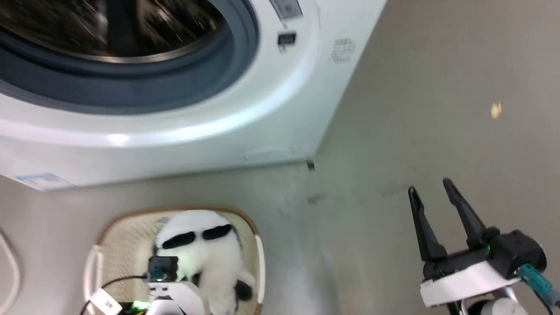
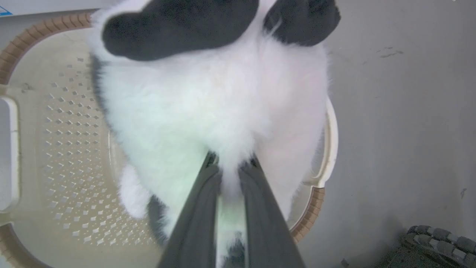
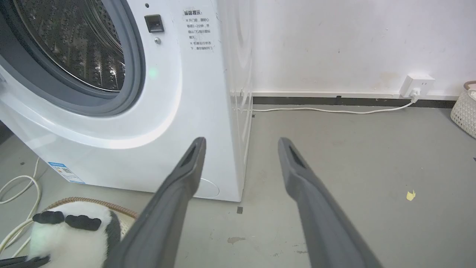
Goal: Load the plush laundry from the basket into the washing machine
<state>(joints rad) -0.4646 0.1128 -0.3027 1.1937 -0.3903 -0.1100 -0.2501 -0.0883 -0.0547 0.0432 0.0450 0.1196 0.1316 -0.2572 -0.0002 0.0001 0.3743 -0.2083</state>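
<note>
Wall socket (image 3: 419,82) low on white wall (image 3: 334,44); white cord (image 3: 327,110) along grey floor (image 3: 353,156); yellow scrap (image 3: 410,195) well apart.

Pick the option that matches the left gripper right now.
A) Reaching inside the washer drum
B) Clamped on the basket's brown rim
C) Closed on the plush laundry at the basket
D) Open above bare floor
C: in the left wrist view the left gripper has its two fingers pinched into the white fur of the plush laundry, with the basket behind it.
</note>
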